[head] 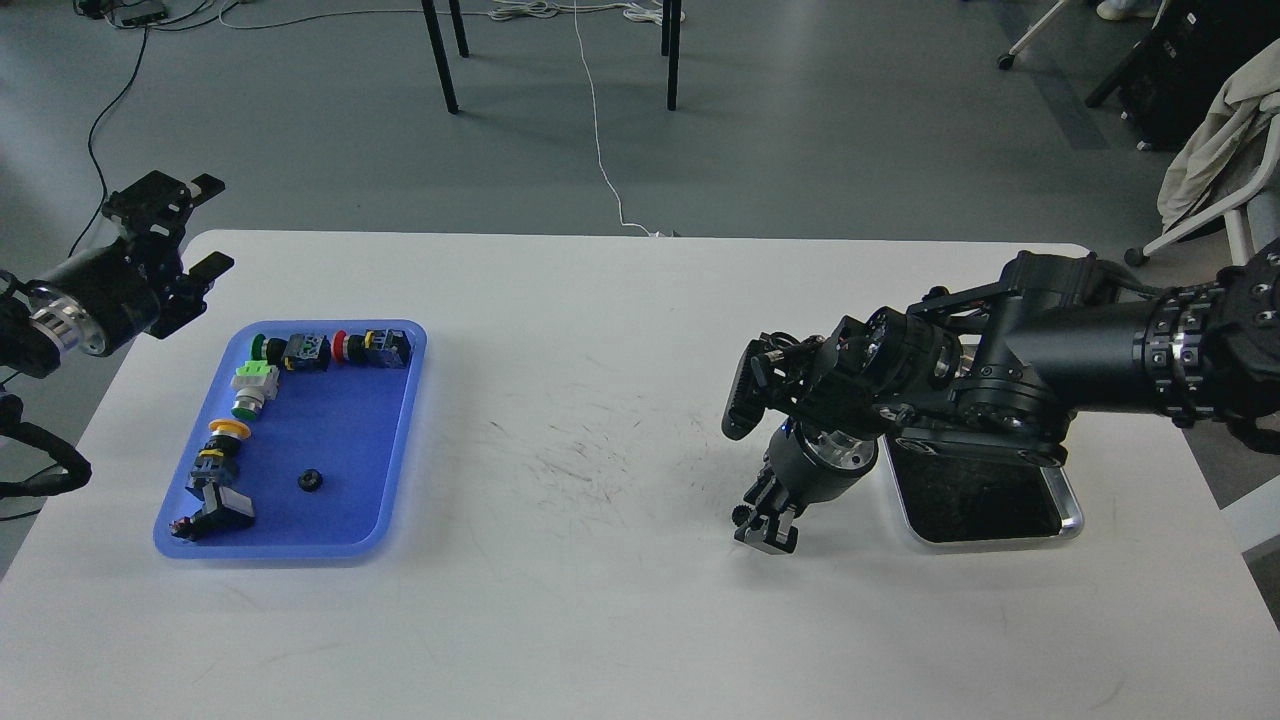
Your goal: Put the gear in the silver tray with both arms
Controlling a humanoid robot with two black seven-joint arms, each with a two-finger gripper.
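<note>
Small black gear (309,481) sits in the blue plastic tray (400,440) at lower left, well apart from both grippers. Left gripper (205,225) hovers upper left, jaws apart. Right gripper (765,525) points down beside the shiny silver tray (1072,520); can't tell its jaws.

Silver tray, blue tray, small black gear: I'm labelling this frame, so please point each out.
Silver tray (1072,522): head view, rim at its near right corner.
Blue tray (345,440): head view, bare part of its floor.
Black gear (310,481): head view, its middle, lying in the blue tray.
</note>
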